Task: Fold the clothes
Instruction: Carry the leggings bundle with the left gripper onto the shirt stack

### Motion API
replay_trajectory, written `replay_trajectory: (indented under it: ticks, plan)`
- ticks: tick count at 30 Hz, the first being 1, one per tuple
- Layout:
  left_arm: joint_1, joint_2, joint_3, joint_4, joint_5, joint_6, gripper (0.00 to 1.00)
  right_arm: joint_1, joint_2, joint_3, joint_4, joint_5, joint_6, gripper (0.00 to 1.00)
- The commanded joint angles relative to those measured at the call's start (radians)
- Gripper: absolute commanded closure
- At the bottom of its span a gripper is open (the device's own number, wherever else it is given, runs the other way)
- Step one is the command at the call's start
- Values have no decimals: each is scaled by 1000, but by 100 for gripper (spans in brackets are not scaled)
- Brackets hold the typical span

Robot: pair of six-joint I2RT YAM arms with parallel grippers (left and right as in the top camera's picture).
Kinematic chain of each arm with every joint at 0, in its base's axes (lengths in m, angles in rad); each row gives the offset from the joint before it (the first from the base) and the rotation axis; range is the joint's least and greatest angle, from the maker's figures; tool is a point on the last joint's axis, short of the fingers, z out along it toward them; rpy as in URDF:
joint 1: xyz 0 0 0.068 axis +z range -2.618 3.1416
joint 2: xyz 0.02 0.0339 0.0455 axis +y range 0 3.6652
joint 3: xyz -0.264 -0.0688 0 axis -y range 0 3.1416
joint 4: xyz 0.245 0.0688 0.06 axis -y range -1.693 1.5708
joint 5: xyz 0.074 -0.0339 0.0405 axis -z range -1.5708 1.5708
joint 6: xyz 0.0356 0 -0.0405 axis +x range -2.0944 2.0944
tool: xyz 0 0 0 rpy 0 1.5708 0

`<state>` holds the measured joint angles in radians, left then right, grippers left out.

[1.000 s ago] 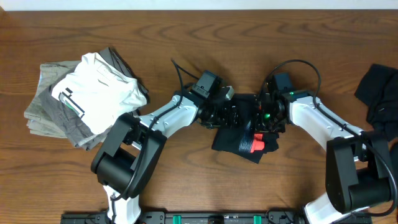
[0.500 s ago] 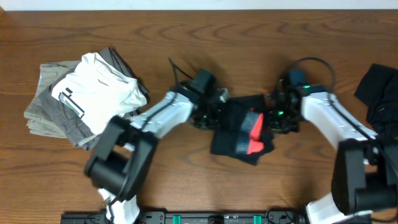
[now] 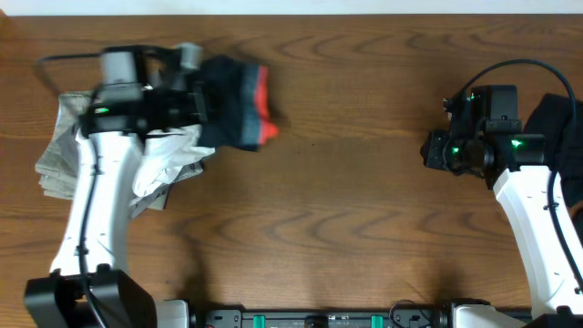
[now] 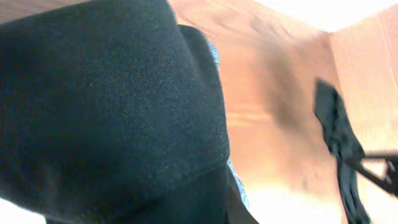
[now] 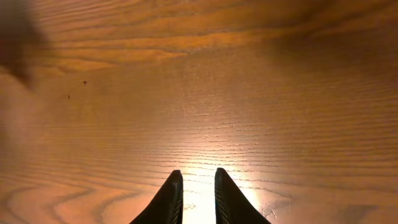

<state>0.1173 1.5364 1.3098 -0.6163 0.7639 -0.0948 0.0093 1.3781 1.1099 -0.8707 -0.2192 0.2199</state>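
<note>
Overhead: The trousers [image 3: 232, 105], a folded black bundle with the coral edge showing, have left the middle of the frame, where both arms were working on them a second ago. They now hang at upper left, carried by the left gripper [image 3: 202, 100], which is pinched onto the bundle's left side. They sit just beside the stack of grey and white clothes [image 3: 64, 159]; I cannot tell if they touch it yet. The right gripper [image 3: 430, 150] has pulled back to the right side, empty, near a dark garment [image 3: 557, 109] at the right edge. The middle of the table [image 3: 346, 210] no longer holds any cloth.

Left wrist: Black fabric of the trousers [image 4: 106, 106] fills the left and centre of the frame and hides the fingers. Wood shows at upper right.

Right wrist: The right gripper [image 5: 196, 190] has its fingers drawn almost together, a thin slit between, nothing in them, above bare wood.

Reading: The folding of this piece looks finished and it is on its way to the stack. Release on the pile seems the step left, then likely the dark garment.
</note>
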Motion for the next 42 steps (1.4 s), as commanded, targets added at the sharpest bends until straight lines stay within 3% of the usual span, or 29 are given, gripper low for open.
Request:
replay_trajectory:
  ticks: [1, 5, 9, 10, 12, 14, 17, 19, 24, 25, 27, 29, 31, 34, 38, 42]
  plan:
    - [140, 6, 12, -17, 40, 77, 94, -2, -4, 8, -5, 9, 20, 84]
    - [291, 27, 12, -34, 16, 145, 94, -2, -4, 8, -5, 10, 29, 84]
    - [415, 51, 9, -101, -166, 154, 91, -2, -4, 8, -5, 9, 44, 85]
    - [440, 58, 5, -111, -234, 154, 87, -2, -4, 8, -5, 9, 47, 85]
    - [484, 77, -5, -112, -287, 138, 66, -2, -4, 8, -3, 9, 50, 85]
    - [511, 97, -6, -114, -287, 122, 39, -2, -4, 8, 0, 9, 50, 85]
    - [543, 108, -6, -129, -330, 105, 13, -2, -4, 8, -3, 8, 50, 85]
    - [562, 97, -5, -121, -372, 82, 2, -2, -4, 8, -8, 9, 49, 85]
    - [598, 45, 45, -109, -309, 74, 2, -3, -4, 8, -12, 9, 49, 85]
    - [597, 33, 58, -109, -246, 80, 3, -2, -4, 8, -11, 9, 49, 84]
    - [579, 15, 74, -109, -112, 119, 35, -2, -4, 8, -7, 9, 49, 84]
    - [541, 3, 75, -126, -68, 162, 71, -2, -4, 8, 0, 9, 50, 82]
    - [486, 4, 74, -154, -69, 237, 87, -3, -4, 8, 7, 9, 59, 82]
    - [379, 28, 61, -154, -131, 346, 94, -2, -4, 8, 17, 9, 91, 82]
    - [296, 104, 53, -115, -345, 350, 94, -2, -4, 8, 11, 5, 117, 83]
    - [293, 247, 53, -76, -376, 375, 94, -2, -4, 8, -10, 4, 117, 84]
